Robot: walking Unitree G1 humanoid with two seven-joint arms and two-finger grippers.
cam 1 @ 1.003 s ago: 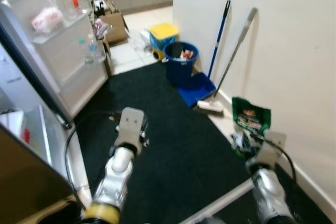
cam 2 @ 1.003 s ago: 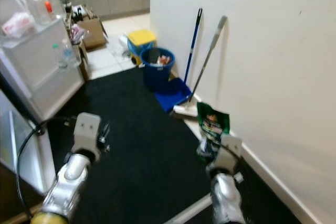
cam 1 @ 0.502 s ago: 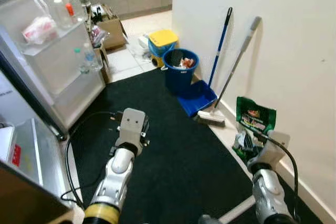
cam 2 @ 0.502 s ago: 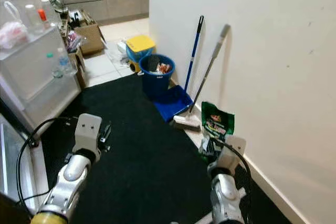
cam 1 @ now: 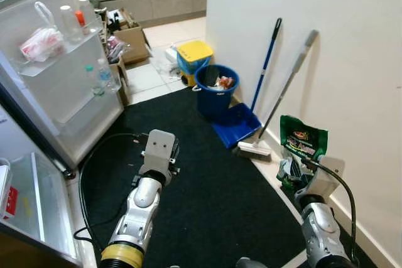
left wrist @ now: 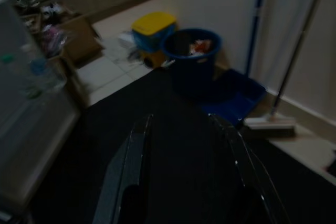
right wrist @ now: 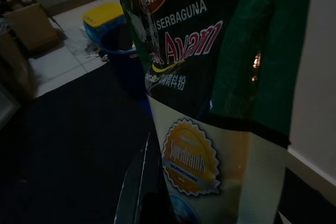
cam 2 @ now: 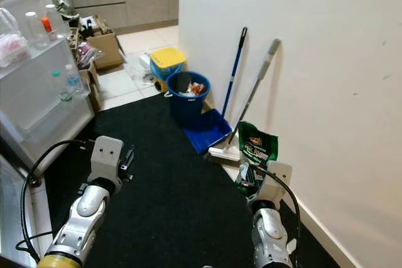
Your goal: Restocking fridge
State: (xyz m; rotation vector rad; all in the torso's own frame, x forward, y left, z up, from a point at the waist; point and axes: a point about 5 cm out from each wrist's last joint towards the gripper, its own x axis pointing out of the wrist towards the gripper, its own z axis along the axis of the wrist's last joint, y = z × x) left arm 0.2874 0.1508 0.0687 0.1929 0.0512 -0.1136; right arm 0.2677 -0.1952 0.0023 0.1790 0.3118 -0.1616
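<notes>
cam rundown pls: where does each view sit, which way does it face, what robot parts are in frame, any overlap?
Left eye, right eye: head stereo pair, looking forward and down at the black mat; both arms, open fridge door.
Left wrist: along the open left gripper toward the blue bucket.
Right wrist: along the right gripper, facing the green packet it holds.
Shared: bucket, yellow-lidded bin.

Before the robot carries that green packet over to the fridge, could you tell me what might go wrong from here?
The right gripper holds the green packet by its lower end, so the tall pouch could flop or slip. It stands close to the wall, beside the broom and dustpan; a turn might topple them. The cable trails near the open fridge door and could snag.
</notes>
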